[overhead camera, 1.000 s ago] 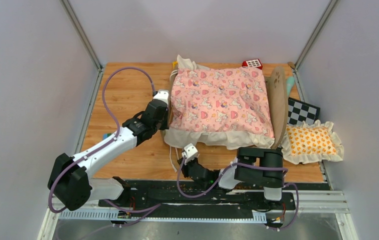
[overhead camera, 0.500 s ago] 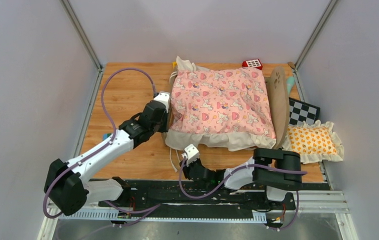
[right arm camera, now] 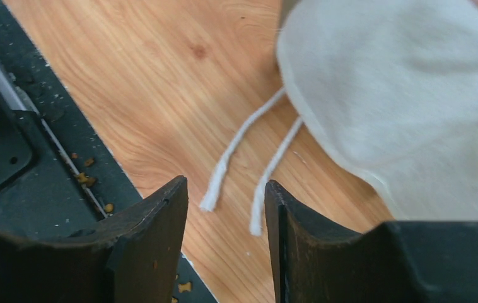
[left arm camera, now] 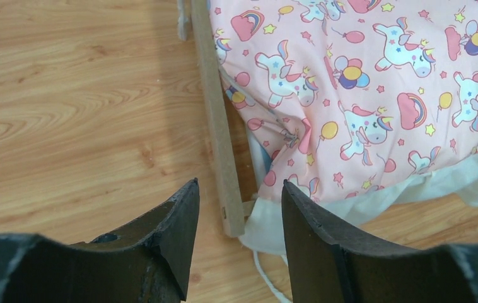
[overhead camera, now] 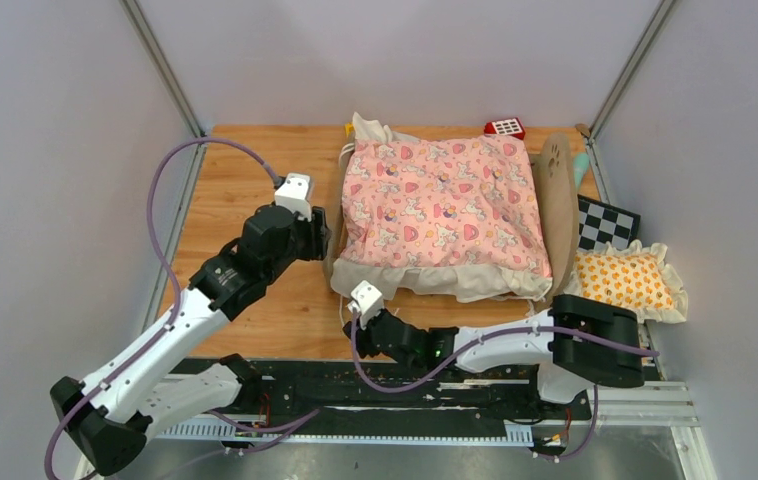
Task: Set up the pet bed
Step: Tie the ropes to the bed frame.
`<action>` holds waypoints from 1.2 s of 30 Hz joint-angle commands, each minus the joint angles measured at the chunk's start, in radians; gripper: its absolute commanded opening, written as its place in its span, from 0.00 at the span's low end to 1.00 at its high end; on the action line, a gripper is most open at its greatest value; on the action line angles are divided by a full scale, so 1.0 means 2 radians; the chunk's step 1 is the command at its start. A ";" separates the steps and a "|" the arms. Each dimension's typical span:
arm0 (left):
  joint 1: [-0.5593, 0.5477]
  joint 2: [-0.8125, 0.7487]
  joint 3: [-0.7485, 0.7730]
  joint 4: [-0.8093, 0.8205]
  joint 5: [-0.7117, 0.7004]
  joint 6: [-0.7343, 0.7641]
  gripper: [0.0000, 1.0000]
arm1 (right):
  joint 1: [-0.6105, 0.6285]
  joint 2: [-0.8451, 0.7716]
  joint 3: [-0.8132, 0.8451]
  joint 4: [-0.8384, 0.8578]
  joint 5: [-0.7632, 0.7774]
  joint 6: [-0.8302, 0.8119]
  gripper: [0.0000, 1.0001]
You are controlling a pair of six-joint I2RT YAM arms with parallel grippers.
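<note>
bed: the pet bed [overhead camera: 559, 235] sits at about 1 o'clock on the tabletop [overhead camera: 255, 190], with the headboard [overhead camera: 553, 165] on its 3 o'clock end
quilt: the pink unicorn quilt [overhead camera: 445, 205] is spread over the whole top. Its cream ruffle [right arm camera: 400, 107] spills over the 6 o'clock side onto the wood and looks a bit bunched near the 7 o'clock corner
left pincer: the left pincer [left arm camera: 238, 189] hovers at the bed's 9 o'clock end, jaws apart and nothing in them. The wooden rail [left arm camera: 214, 113] shows through the gap, but as far as I can tell it isn't touched
right pincer: the right pincer [right arm camera: 225, 183] is low by the 7 o'clock corner, also gaping and empty, with two white strings [right arm camera: 243, 158] on the wood just past its tips
pillow: the orange frilly pillow [overhead camera: 623, 282] lies off the bed at its 4 o'clock, just beside the headboard's outer face
step: looks to me like the quilt-laying bit is about done, since both arms are free of the fabric
next: my guess is either a tidy of that bunched corner or a go at the pillow. The pillow is on the right arm's side, so that arm would need to swing toward 3 o'clock, pinch the frill, lift it clear over the headboard and land it at the head end
watch out: don't drag the quilt askew on the way
</note>
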 commanded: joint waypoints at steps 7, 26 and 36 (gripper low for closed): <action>-0.001 -0.117 -0.045 -0.065 -0.039 0.014 0.58 | -0.006 0.091 0.091 -0.049 -0.075 -0.016 0.49; -0.001 -0.176 -0.096 -0.082 -0.065 0.031 0.58 | -0.022 0.142 0.120 -0.114 -0.119 0.001 0.35; -0.001 -0.181 -0.100 -0.078 -0.067 0.027 0.58 | -0.041 0.105 0.111 -0.152 -0.142 -0.024 0.00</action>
